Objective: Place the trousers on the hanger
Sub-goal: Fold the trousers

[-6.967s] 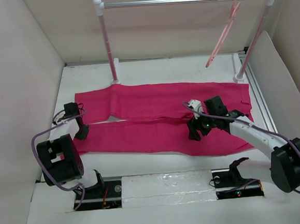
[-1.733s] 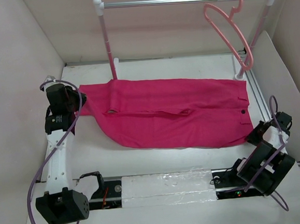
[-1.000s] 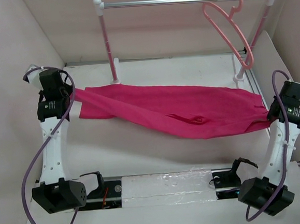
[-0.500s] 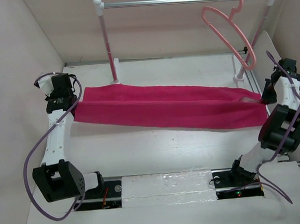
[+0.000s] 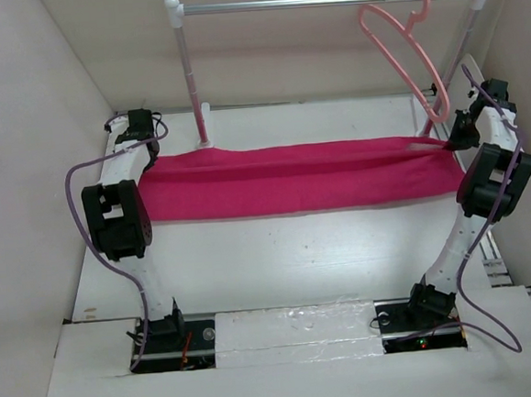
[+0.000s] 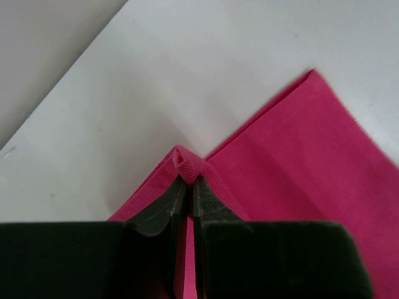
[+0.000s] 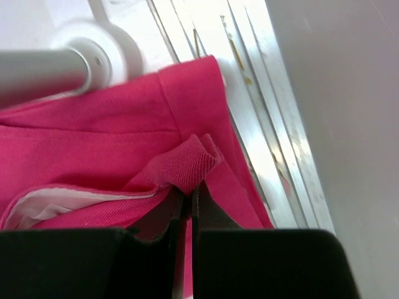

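Here, soft magenta trousers (image 5: 291, 178), folded long strip

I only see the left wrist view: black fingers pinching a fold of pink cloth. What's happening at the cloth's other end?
Observer: The right arm's fingers pinch a fold there too; the magenta-pink soft fabric trousers stretch between both arms.
Visitor: Is there a hanger?
Observer: Yes, a thin pale-pink plastic hanger hooks over a silver metal rail, near the right arm.
Visitor: Anything on it yet?
Observer: No, it is bare.
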Controlling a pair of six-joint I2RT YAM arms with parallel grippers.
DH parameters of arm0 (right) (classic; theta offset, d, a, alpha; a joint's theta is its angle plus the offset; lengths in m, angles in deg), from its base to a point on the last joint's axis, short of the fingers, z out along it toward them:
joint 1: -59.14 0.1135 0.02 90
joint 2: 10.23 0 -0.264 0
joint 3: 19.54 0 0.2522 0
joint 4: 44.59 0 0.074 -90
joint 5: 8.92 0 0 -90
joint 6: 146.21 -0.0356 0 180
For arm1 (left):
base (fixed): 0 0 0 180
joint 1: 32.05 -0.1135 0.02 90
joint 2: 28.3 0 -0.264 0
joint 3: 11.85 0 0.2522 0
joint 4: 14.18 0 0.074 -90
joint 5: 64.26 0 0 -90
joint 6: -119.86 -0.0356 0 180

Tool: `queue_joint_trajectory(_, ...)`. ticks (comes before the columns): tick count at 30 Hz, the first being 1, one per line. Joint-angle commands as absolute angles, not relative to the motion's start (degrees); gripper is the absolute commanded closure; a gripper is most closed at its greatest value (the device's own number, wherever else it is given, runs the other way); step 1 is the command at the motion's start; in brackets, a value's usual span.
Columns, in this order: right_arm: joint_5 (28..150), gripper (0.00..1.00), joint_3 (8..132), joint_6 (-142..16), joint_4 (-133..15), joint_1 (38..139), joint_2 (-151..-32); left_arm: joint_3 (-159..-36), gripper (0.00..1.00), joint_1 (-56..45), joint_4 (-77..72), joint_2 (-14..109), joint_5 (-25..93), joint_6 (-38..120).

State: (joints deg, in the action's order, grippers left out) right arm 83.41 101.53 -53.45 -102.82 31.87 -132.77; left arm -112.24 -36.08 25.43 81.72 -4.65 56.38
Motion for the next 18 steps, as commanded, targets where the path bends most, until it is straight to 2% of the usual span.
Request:
queue_joint_trajectory(1, 85.37, 1.00, 106.11, -54.01, -93.25, 29.26, -134.06, -120.25, 1.00, -37.76, 24.45, 83.40, -11.09, 54.12)
queue_joint_trajectory(3, 87.31, 0.88, 104.62, -54.88, -91.06, 29.26, -134.60, -122.89, 1.00, -37.76, 25.33, 86.04, -10.21, 54.12)
queue_joint_trajectory(4, 87.84, 0.78, 103.66, -55.07, -90.52, 28.73, -134.34, -123.43, 1.00, -37.76, 25.51, 86.75, -9.95, 54.03)
queue_joint_trajectory(5, 88.80, 0.56, 102.17, -55.07, -89.39, 28.73, -133.29, -123.87, 0.85, -37.76, 26.20, 87.80, -9.16, 53.42)
queue_joint_trajectory(8, 91.80, 0.32, 99.18, -55.33, -87.46, 28.20, -130.39, -124.93, 0.50, -37.76, 27.17, 87.81, -7.92, 53.06)
queue_joint_trajectory(9, 93.54, 0.29, 96.03, -55.68, -86.57, 28.20, -127.16, -124.14, 0.29, -37.76, 26.74, 86.42, -7.14, 52.98)
queue_joint_trajectory(11, 94.79, 0.25, 92.07, -56.12, -83.95, 28.20, -123.19, -122.73, 0.12, -37.76, 26.04, 83.00, -6.17, 52.89)
queue_joint_trajectory(14, 97.68, 0.23, 81.35, -58.75, -78.77, 28.20, -113.61, -117.91, 0.10, -37.76, 25.25, 75.72, -4.85, 53.67)
queue_joint_trajectory(17, 97.96, 0.24, 69.67, -59.29, -75.59, 30.74, -103.07, -105.63, 0.11, -37.76, 20.71, 64.14, 1.89, 54.73)
queue_joint_trajectory(18, 97.43, 0.25, 66.24, -59.63, -74.45, 31.71, -100.17, -97.41, 0.12, -37.76, 19.54, 60.77, 6.88, 55.69)
